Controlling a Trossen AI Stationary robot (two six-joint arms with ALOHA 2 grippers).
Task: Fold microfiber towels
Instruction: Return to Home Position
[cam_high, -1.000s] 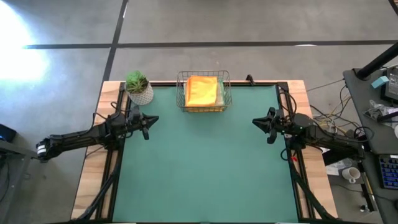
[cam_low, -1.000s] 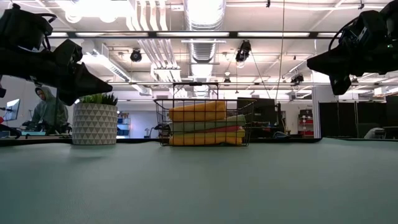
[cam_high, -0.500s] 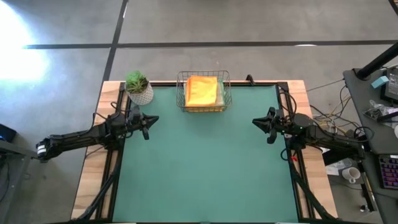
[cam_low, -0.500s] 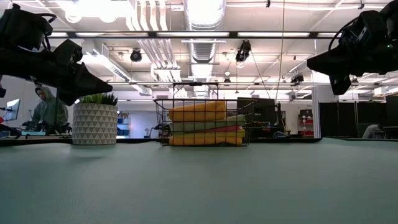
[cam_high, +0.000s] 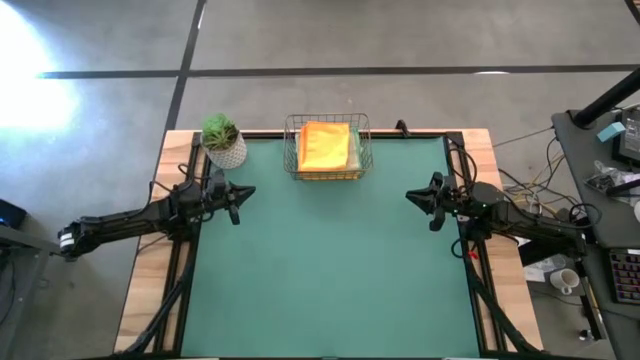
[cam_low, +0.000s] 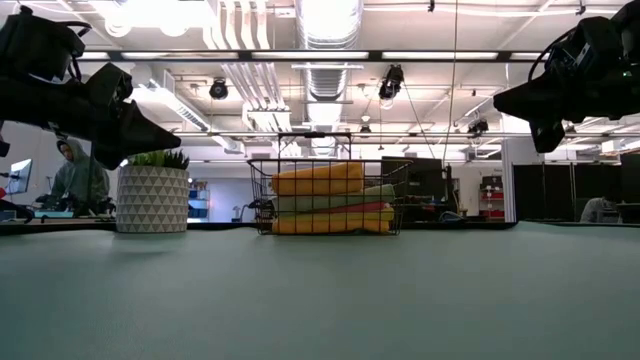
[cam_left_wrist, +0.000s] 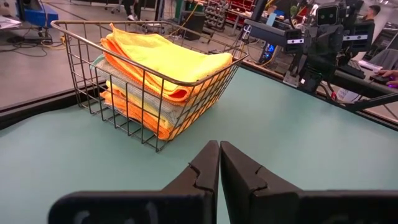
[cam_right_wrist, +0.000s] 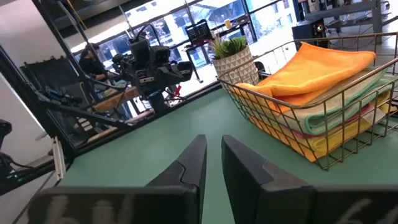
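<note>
You had both arms drawn back at the counter's (cam_high: 330, 280) side edges. The left arm (cam_high: 140, 215) pointed right and the right arm (cam_high: 520, 218) pointed left, both held above the surface. The left jaws were pressed together, holding nothing. The right jaws showed only a narrow gap and were also empty.

The folded towels (cam_high: 325, 146) lay far of both jaws, at the middle of the far edge. Neither arm was clearly nearer.

They sat as a flat stack inside the wire basket (cam_high: 367, 150). An orange towel was on top, with pale green, pink, yellow and orange layers beneath. The top towel looked slightly longer from near to far.

A potted plant (cam_high: 222, 140) stood just left of the basket. Every towel you could see was in the basket, so the folding looked finished.
</note>
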